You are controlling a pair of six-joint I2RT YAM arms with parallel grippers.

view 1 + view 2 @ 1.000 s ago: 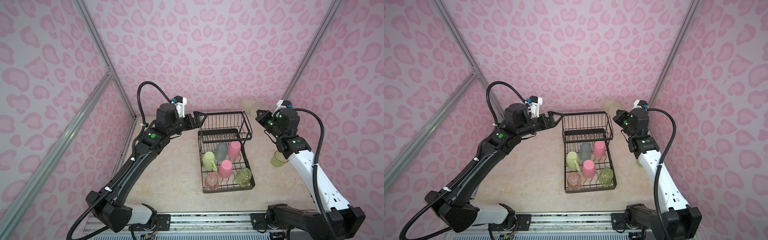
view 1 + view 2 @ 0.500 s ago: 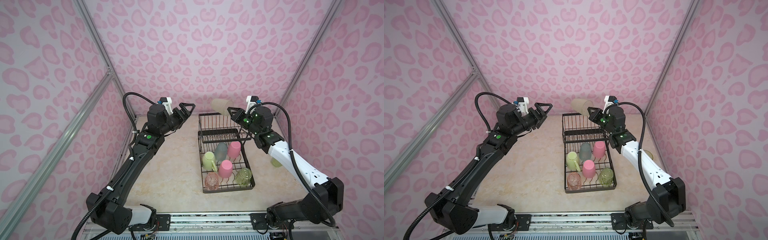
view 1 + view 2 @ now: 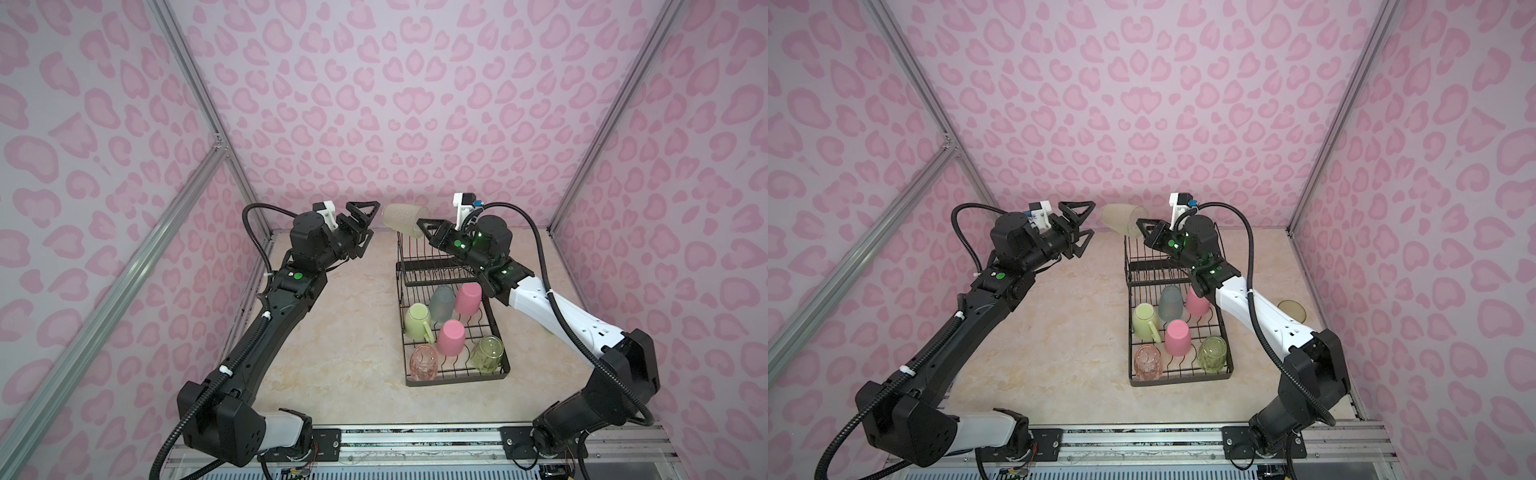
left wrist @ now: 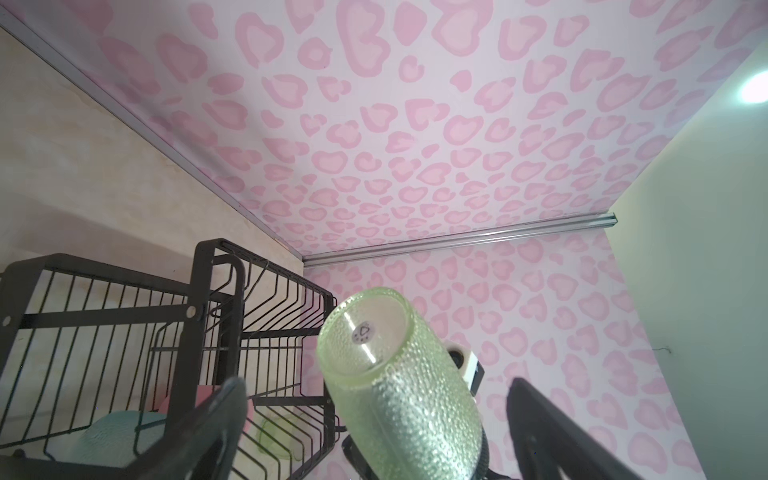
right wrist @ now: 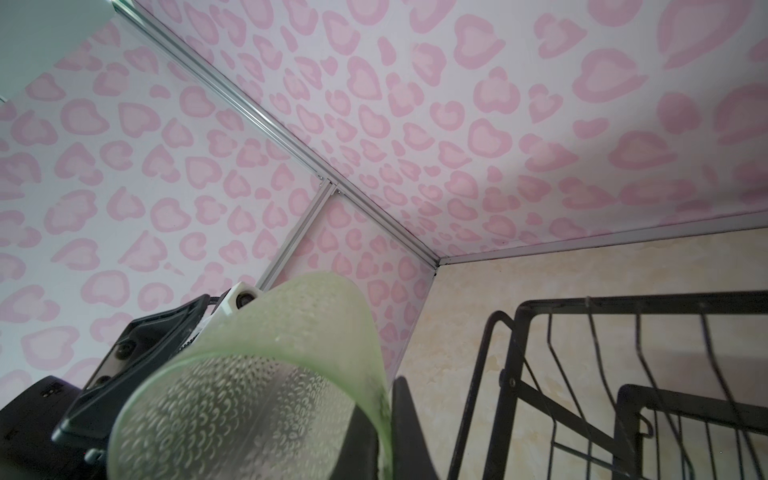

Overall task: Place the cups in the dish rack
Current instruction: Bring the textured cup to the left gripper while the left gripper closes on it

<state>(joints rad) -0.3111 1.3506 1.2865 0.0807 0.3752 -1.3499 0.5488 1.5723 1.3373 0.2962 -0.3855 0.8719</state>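
A robot test cell in a lab, dressed a little like a kitchen. Walls [image 3: 415, 104] papered in pink heart-shaped blotches close in a small booth, joined at the corners by bare aluminium struts [image 3: 195, 95]. The floor of the booth is a cream, marble-look tabletop [image 3: 353, 332]. Along its near edge runs a metal rail [image 3: 415, 434], and mounted on it stand a left arm [image 3: 266, 332] and a right arm [image 3: 577, 326] — black and white, trailing corrugated cables, each with a camera at the wrist. The only household things are a black wire rack [image 3: 457, 380] and coloured cups [image 3: 451, 337] — the rest is rig.
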